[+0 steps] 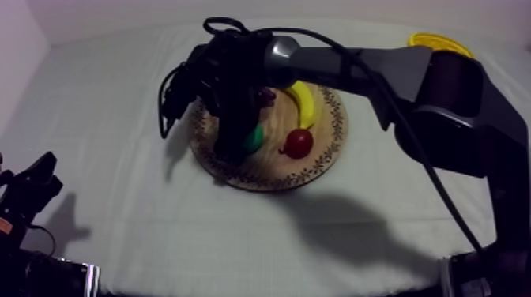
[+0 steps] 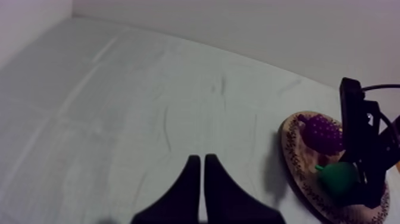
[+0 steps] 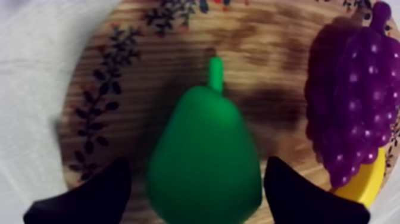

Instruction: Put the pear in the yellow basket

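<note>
Our right gripper, fingers spread, straddles the pear lying on the wooden board; our left gripper, fingers pressed together, hovers over the desk; yellow basket at far right.

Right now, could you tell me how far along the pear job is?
Done: the approach; my open right hand straddles the pear on the wooden board. In hand: the grasp, not yet closed. Left: lifting it into the yellow basket. My left hand rests shut.
</note>
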